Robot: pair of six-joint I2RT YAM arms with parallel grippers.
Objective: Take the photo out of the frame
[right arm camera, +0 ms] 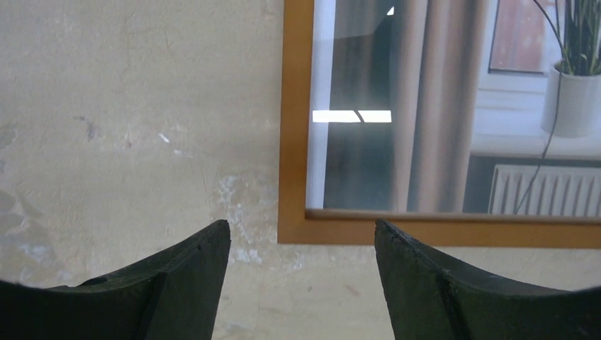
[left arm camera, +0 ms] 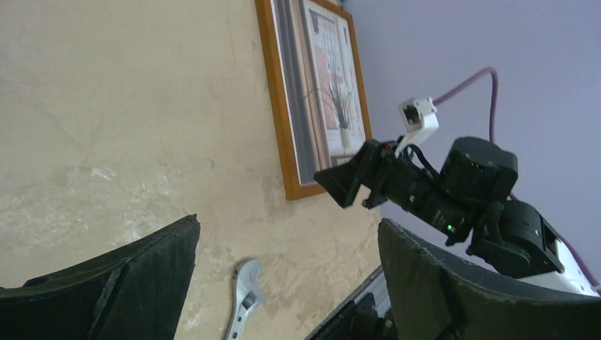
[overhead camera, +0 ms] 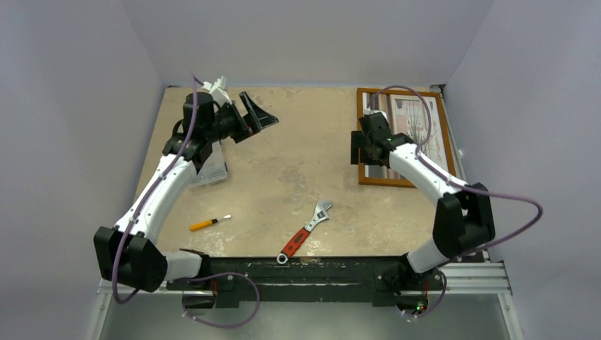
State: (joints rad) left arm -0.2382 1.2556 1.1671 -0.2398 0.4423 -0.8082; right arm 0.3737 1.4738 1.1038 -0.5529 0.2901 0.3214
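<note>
The frame point(overhead camera: 386, 183), large with a narrow orange-brown wooden border, lies flat at the back right of the table. It holds the photo point(overhead camera: 404, 106), a window scene with curtains and a potted plant. My right gripper point(overhead camera: 360, 152) hovers over the frame's near-left corner point(right arm camera: 294, 234). Its fingers point(right arm camera: 205, 269) stand open with nothing between them. Glass glare shows on the photo point(right arm camera: 425, 106). My left gripper point(overhead camera: 259, 113) is raised at the back left, open and empty. From there the left wrist view looks across at the frame point(left arm camera: 273, 92) and the right gripper point(left arm camera: 347, 184).
A red-handled adjustable wrench point(overhead camera: 306, 230) lies near the front middle, with its head point(left arm camera: 244, 297) in the left wrist view. An orange screwdriver point(overhead camera: 208, 224) lies at the front left. A clear plastic box point(overhead camera: 212, 166) sits under the left arm. Walls close in on three sides.
</note>
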